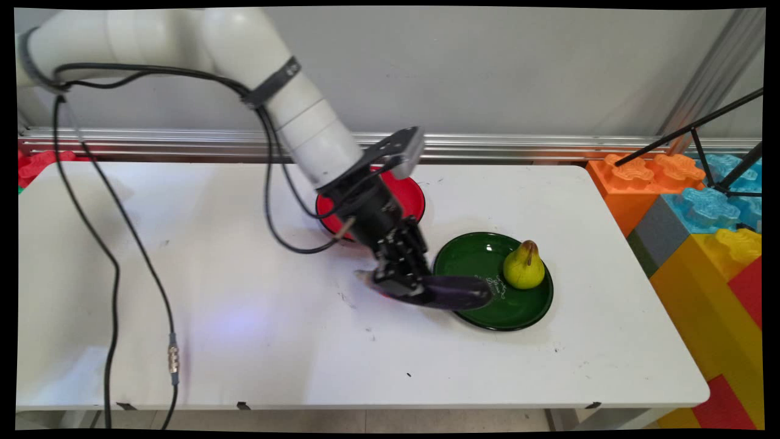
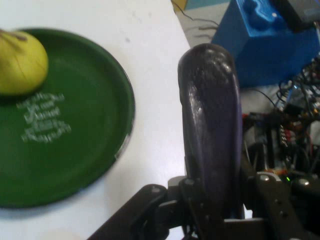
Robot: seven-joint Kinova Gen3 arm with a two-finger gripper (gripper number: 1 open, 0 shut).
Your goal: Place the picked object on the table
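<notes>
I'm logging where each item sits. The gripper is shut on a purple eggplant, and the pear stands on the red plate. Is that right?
Not quite. The pear stands on the green plate, not the red plate, which lies behind the arm; the main view shows this. The rest holds: the gripper is shut on the purple eggplant.

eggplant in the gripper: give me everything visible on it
The eggplant is dark purple, glossy and long, with a rounded free end; it looks like a plastic toy. The gripper is shut near its other end, and the pale stem end sticks out behind the fingers. It lies roughly level, its tip over the near-left rim of the green plate, apart from the pear. It does not touch the plate.
</notes>
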